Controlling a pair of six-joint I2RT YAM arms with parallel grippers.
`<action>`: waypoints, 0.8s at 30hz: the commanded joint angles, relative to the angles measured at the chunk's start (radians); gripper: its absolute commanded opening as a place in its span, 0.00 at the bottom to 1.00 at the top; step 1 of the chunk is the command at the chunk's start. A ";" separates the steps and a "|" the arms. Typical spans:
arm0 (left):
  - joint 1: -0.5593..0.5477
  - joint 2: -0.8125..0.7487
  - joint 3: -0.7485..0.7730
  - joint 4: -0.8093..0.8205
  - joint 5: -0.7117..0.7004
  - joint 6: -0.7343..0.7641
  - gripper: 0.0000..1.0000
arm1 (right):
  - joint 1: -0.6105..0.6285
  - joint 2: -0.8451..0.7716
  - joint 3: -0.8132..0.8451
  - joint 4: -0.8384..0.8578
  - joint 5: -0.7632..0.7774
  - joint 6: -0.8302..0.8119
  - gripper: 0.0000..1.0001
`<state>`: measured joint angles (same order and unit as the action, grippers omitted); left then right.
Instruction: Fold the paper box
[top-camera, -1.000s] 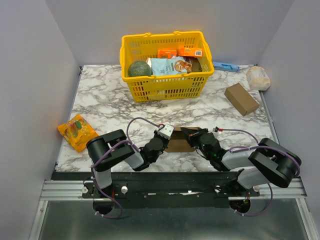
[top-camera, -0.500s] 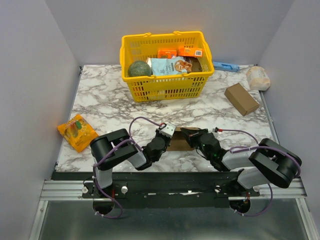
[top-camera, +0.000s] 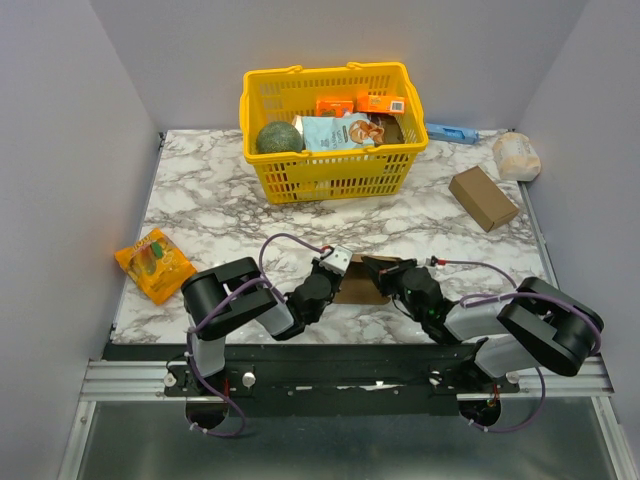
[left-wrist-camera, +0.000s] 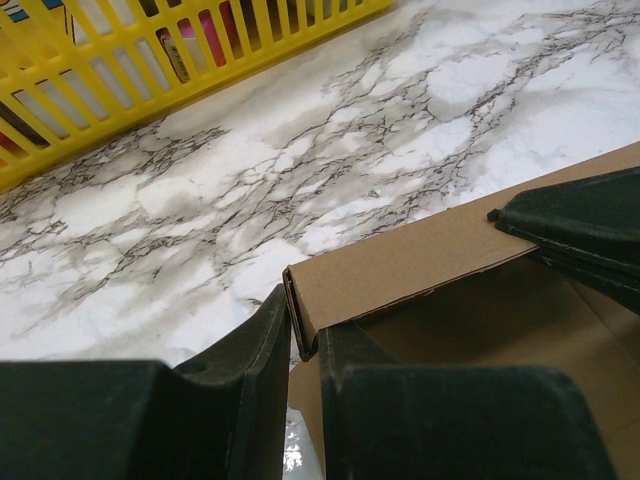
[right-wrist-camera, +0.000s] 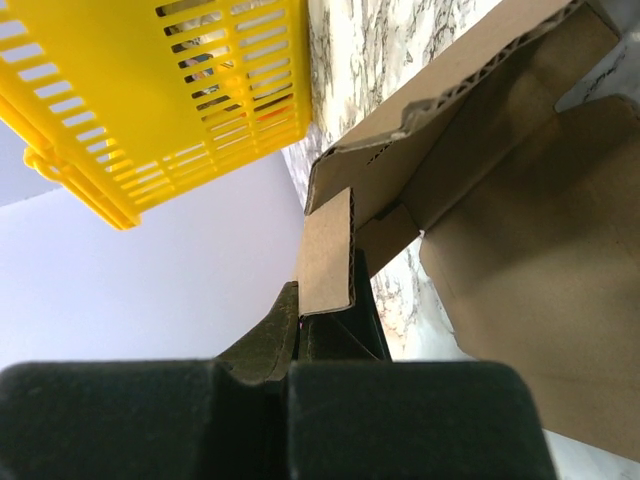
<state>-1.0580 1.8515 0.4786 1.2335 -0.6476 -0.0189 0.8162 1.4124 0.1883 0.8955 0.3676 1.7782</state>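
The paper box (top-camera: 358, 287), thin brown cardboard, sits partly folded on the marble near the table's front edge, between my two grippers. My left gripper (top-camera: 336, 274) comes at it from the left. In the left wrist view its jaws (left-wrist-camera: 305, 320) pinch the doubled-over end of a raised box wall (left-wrist-camera: 400, 265). My right gripper (top-camera: 386, 271) meets the box from the right. In the right wrist view it (right-wrist-camera: 325, 300) is shut on a small flap (right-wrist-camera: 328, 250) that sticks out from the box's side panel (right-wrist-camera: 520, 300).
A yellow basket (top-camera: 330, 175) holding groceries stands at the back centre. A thicker brown carton (top-camera: 483, 197) lies at the right, with a white bundle (top-camera: 516, 155) and a blue packet (top-camera: 452, 133) behind it. An orange snack packet (top-camera: 153, 262) lies at the left edge.
The left arm has shifted slightly to the right against the box. The right arm and the box have hardly moved.
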 joint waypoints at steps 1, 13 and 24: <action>-0.002 -0.060 0.015 0.146 -0.122 0.091 0.11 | 0.014 -0.004 -0.043 -0.154 -0.091 0.046 0.01; -0.040 0.058 0.060 0.271 -0.363 0.437 0.00 | 0.014 -0.295 0.126 -0.820 0.002 0.076 0.01; -0.076 0.176 0.172 0.455 -0.468 0.681 0.00 | 0.014 -0.274 0.134 -0.843 -0.047 0.107 0.01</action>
<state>-1.1629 1.9842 0.6052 1.3544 -0.9222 0.4747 0.8162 1.1229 0.3389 0.2359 0.3584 1.9190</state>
